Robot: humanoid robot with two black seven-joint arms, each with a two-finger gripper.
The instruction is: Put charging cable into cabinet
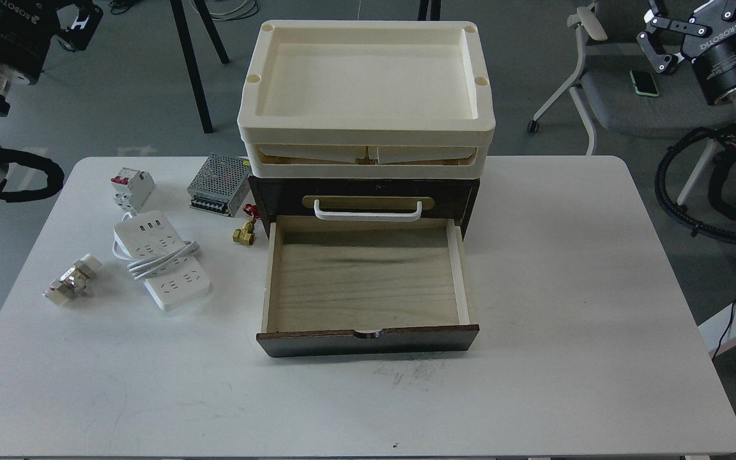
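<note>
You are seeing a white charging cable (161, 259), a dark brown cabinet (368, 198) showing cream trays (366, 83).

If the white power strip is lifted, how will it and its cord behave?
The charging cable has a flat, rigid-looking body, so it probably stays stiff. Its cord is only looped loosely round the middle, so it may slip off and dangle. The smooth plastic could be slippery.
</note>
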